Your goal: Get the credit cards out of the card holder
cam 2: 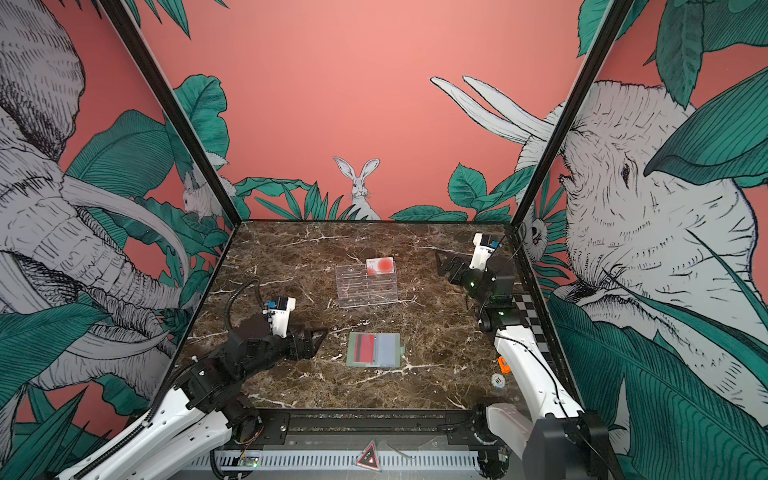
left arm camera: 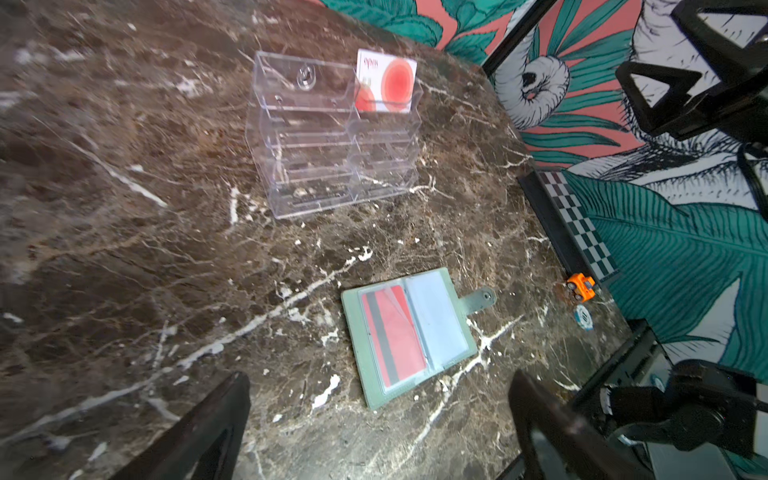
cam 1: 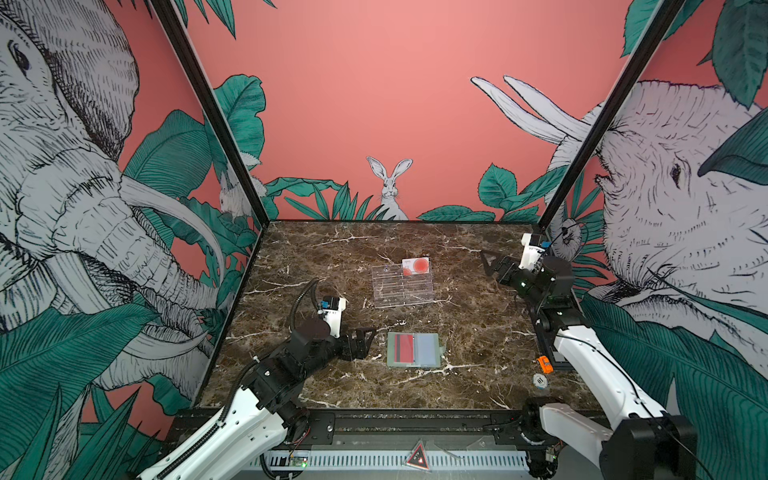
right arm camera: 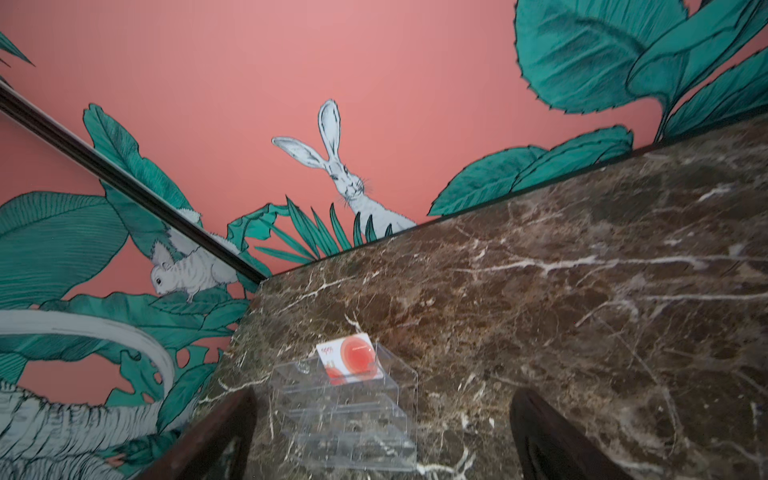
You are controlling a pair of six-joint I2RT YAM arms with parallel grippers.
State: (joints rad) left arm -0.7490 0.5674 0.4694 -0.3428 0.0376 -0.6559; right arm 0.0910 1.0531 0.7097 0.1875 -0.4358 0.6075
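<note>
The sage-green card holder (cam 1: pixel 432 353) (cam 2: pixel 392 353) (left arm camera: pixel 440 320) lies open and flat on the marble table. A red credit card with a dark stripe (cam 1: pixel 404 348) (cam 2: pixel 365 347) (left arm camera: pixel 392 336) sits in its left clear sleeve. A white card with red circles (cam 1: pixel 416 266) (cam 2: pixel 380 266) (left arm camera: pixel 386 81) (right arm camera: pixel 349 363) stands in the top tier of the clear stand. My left gripper (cam 1: pixel 365 334) (cam 2: pixel 316 336) (left arm camera: pixel 378 390) is open just left of the holder, touching nothing. My right gripper (cam 1: pixel 488 264) (cam 2: pixel 441 262) (right arm camera: pixel 382 403) is open and empty, raised right of the stand.
A clear acrylic tiered stand (cam 1: pixel 403 291) (cam 2: pixel 368 291) (left arm camera: pixel 332 166) (right arm camera: pixel 345 432) stands mid-table. An orange toy car (cam 1: pixel 545 364) (left arm camera: pixel 581 286) and a round chip (cam 1: pixel 539 380) (left arm camera: pixel 584 318) lie near the right edge, by a checkered board (cam 2: pixel 525 307) (left arm camera: pixel 582 228).
</note>
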